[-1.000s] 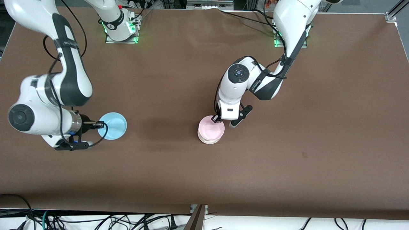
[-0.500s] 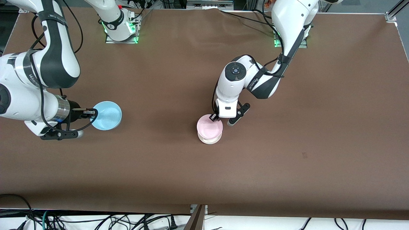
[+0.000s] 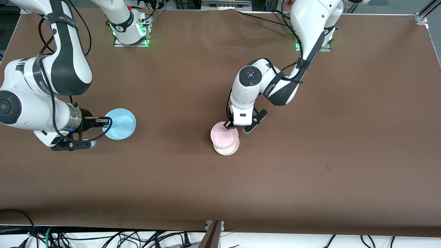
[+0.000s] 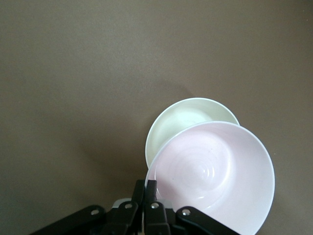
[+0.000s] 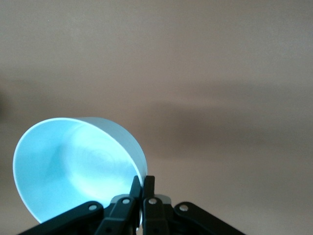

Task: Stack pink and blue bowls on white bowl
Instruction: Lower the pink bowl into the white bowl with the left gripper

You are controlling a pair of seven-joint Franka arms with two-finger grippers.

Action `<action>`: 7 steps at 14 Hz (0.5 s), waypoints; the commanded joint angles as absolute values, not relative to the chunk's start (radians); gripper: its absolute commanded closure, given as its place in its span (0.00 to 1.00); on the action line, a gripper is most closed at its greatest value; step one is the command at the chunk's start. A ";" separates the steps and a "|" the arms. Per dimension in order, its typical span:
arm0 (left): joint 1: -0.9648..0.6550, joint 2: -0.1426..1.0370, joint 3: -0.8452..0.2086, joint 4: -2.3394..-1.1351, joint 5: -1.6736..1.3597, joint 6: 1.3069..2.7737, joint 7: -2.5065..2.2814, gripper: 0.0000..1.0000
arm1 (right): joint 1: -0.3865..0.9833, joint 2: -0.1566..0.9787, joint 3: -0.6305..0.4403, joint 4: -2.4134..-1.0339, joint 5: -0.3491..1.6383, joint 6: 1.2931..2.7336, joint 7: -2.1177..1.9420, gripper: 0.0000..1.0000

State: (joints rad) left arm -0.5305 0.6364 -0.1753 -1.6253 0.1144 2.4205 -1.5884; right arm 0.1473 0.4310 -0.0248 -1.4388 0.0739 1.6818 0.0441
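Over the white bowl [image 3: 227, 149], my left gripper [image 3: 228, 125] pinches the pink bowl [image 3: 224, 135] by its rim, while my right gripper [image 3: 103, 121] pinches the blue bowl [image 3: 121, 124] above the table [image 3: 310, 155].

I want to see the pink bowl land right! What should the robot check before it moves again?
1. Left pincer shut on the pink bowl rim: ok.
2. Pink bowl over the white bowl: ok, but off-centre; the white rim shows beside it.
3. Pink bowl seated in the white bowl: not ok, it looks raised.
4. Right pincer shut on the blue bowl: ok.
5. Blue bowl away from the stack, toward the right arm's end of the table: ok.
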 commanded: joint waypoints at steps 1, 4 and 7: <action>-0.551 0.638 -0.161 -1.623 0.152 2.411 -1.632 1.00 | 0.146 0.423 -0.023 -1.443 0.089 1.681 0.058 1.00; -0.557 0.650 -0.161 -1.632 0.185 2.445 -1.667 1.00 | 0.146 0.423 -0.023 -1.443 0.089 1.681 0.058 1.00; -0.557 0.673 -0.163 -1.632 0.218 2.468 -1.694 1.00 | 0.146 0.423 -0.023 -1.443 0.089 1.683 0.058 1.00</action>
